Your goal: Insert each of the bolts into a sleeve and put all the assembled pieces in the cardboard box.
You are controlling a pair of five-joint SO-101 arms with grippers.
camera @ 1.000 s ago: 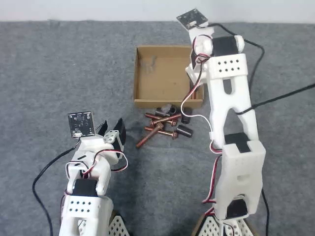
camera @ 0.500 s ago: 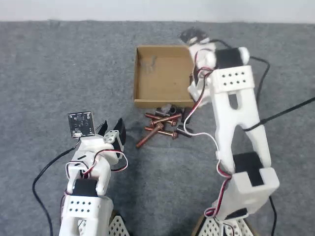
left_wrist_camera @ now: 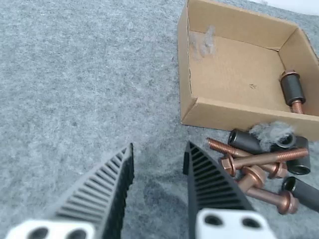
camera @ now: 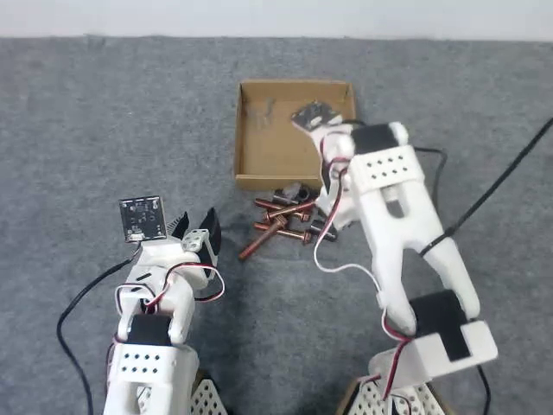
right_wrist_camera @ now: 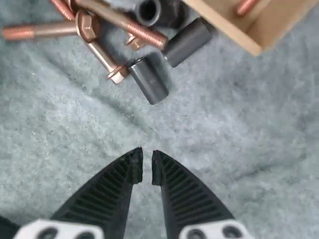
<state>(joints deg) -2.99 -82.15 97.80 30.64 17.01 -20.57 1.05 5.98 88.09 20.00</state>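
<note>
The cardboard box [camera: 294, 181] sits open on the grey felt-covered bench [camera: 104, 112], toward 12 o'clock in the high view. In the left wrist view one assembled piece [left_wrist_camera: 291, 92], a dark sleeve with a copper bolt through it, lies on the floor of the box [left_wrist_camera: 239, 112] against its side wall. Just outside the front wall, at 6 o'clock from the box, a loose pile of copper bolts [camera: 276, 226] lies crossed over one another, with several empty black sleeves [right_wrist_camera: 149, 79] touching or just beside them. The left gripper [camera: 197, 232] [left_wrist_camera: 159, 149] rests at about 8 o'clock from the pile, near it but apart; its jaws are released, spread wide with bare bench between them, and point toward the box. The right arm [camera: 389, 190] leans over the 3 o'clock side of the pile and the near corner of the box. The right gripper [right_wrist_camera: 146, 159] hangs above bare bench just short of the nearest sleeve, its jaws almost clenched with only a thin slit between the tips, grasping nothing.
</note>
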